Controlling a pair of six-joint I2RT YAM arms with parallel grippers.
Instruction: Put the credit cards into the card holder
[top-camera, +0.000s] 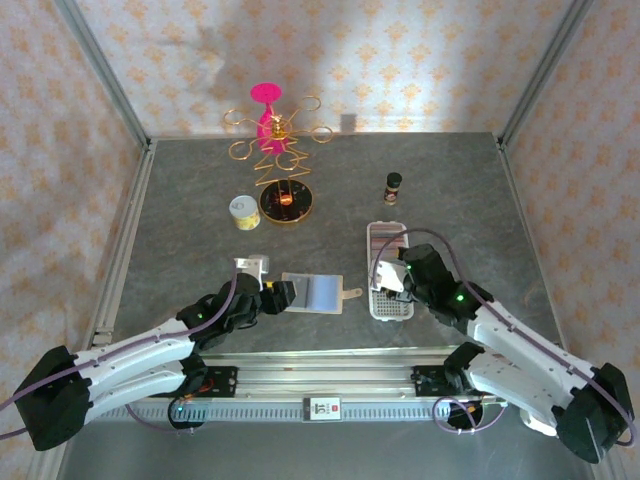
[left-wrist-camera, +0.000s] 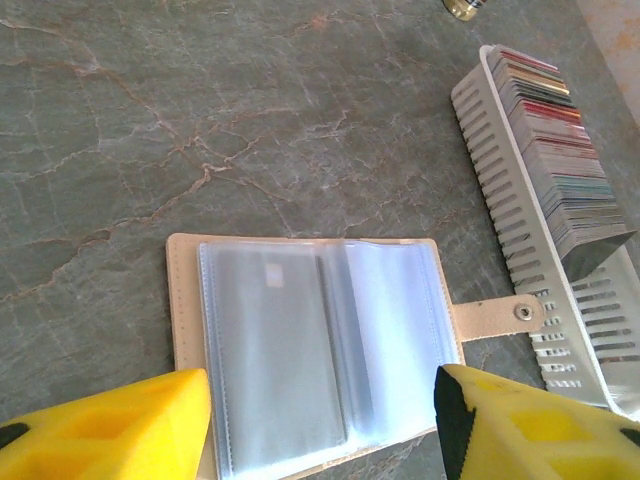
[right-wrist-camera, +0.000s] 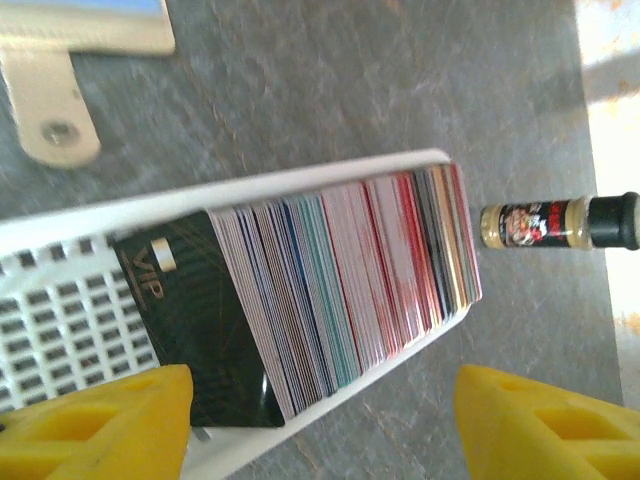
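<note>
One card holder (left-wrist-camera: 300, 340); dozens of credit cards (right-wrist-camera: 350, 270)

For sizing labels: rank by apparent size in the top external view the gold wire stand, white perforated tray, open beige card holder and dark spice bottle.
1. gold wire stand with pink top
2. long white perforated tray
3. open beige card holder
4. small dark spice bottle

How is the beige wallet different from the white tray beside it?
The card holder lies open and flat; the white tray has raised walls. The card holder is beige with clear sleeves; the tray is white and slotted, holding credit cards on edge. Both rest on the table.
</note>
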